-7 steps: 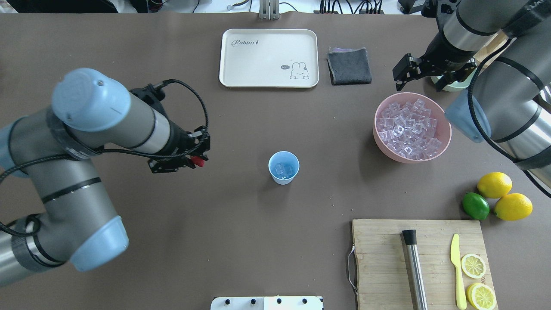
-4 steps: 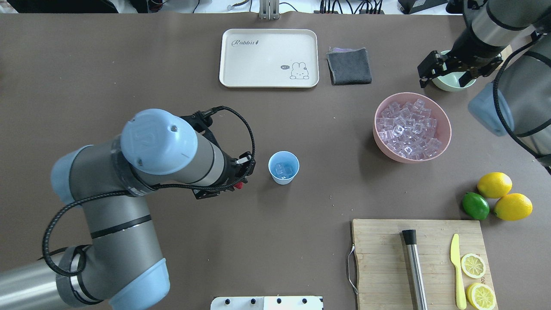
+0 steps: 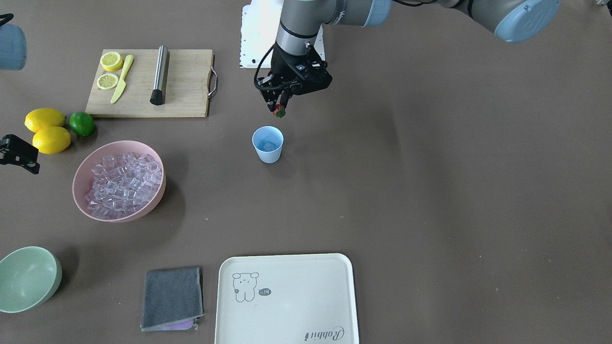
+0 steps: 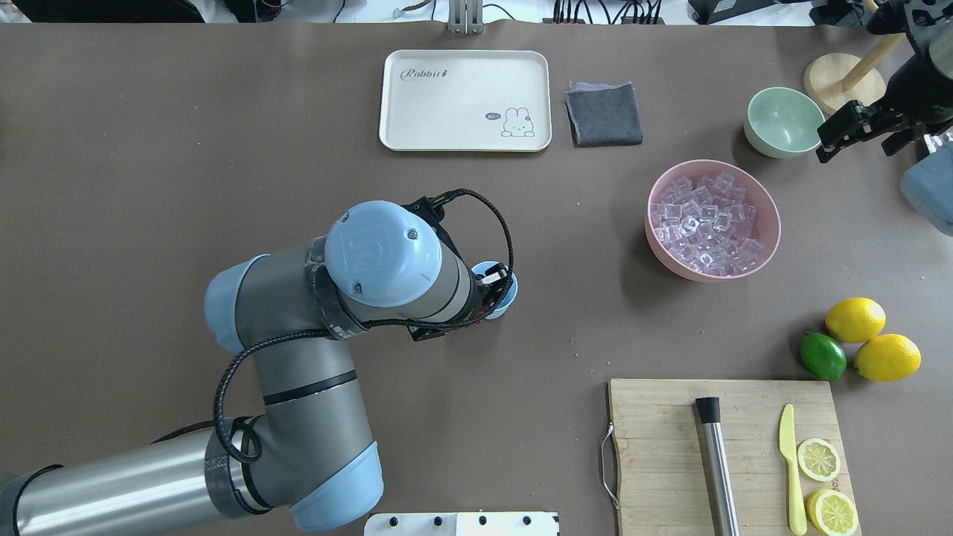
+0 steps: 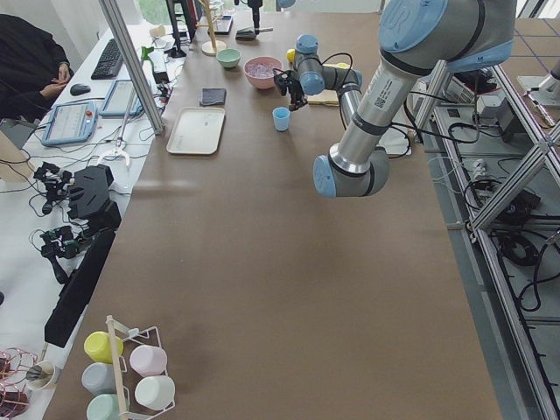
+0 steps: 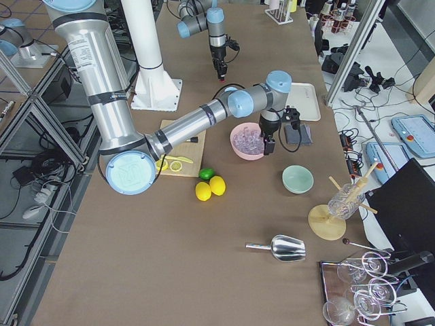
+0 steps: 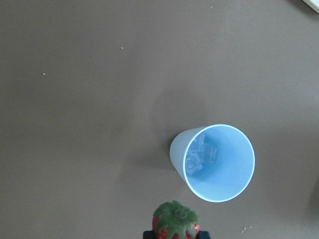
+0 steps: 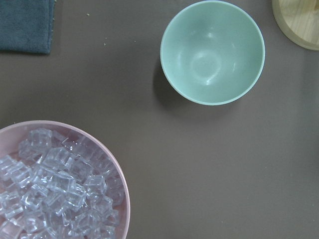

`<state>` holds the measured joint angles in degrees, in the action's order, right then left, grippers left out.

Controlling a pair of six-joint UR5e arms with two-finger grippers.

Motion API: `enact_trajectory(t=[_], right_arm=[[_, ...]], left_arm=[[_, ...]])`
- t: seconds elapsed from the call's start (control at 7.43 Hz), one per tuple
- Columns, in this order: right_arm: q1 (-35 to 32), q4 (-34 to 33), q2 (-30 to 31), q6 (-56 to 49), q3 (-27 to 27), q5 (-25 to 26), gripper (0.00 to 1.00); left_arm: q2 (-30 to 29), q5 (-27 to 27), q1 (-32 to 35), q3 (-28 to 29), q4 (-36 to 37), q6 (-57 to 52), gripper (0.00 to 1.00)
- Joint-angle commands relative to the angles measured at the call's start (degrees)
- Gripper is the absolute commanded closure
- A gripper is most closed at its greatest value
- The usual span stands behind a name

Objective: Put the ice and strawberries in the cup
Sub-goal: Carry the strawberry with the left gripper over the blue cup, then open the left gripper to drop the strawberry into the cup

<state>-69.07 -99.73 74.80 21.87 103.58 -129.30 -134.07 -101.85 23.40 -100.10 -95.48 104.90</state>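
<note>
Ice (image 7: 200,156) already in cup (image 7: 177,152). Left gripper (image 3: 278,107) clamped on strawberry (image 7: 175,222) beside rim, drop still pending. Right gripper (image 4: 858,141) fingers apart, empty.

A pale-green bowl (image 8: 213,52), pink bowl (image 8: 101,148) of ice (image 8: 55,189), dark cloth (image 8: 25,25) corner

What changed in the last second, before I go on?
The left tool, shut on the strawberry, travelled right to the cup and hangs just short of its rim. The right tool pulled back past the green bowl. The cup, ice bowl and the rest stayed put.
</note>
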Motion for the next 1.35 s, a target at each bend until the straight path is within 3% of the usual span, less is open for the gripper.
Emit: enact_trajectory(t=[0.0,0.4,0.54,0.67,0.94,1.21], right_arm=[[-0.71,0.06,1.05,-0.96,0.56,-0.17,0.0],[-0.89,0.06,2.63,-1.13,1.71,-0.17,0.0],[-1.06,0.14,3.07,-1.22,1.88,-0.17,0.0],[-1.07,0.06,3.16,-1.22,1.97,-0.17,0.0],[-1.24,0.15,4.13,-1.39,2.67,-0.17,0.0],[-2.99,-0.03,5.88,-7.95,2.33,-0.17,0.0]], left_arm=[[-1.36,1.48,0.16,3.4,-3.31,-0.31,1.0],[-1.63,2.88,0.24,7.19,-7.88,-0.4,1.0],[-1.63,3.06,0.24,7.19,-7.97,-1.01,0.31],[-1.63,2.98,0.33,6.93,-7.88,-3.1,0.02],[-1.28,0.1,3.65,5.71,-6.4,-5.56,0.02],[2.47,-10.08,14.08,-2.68,8.56,-24.63,0.02]])
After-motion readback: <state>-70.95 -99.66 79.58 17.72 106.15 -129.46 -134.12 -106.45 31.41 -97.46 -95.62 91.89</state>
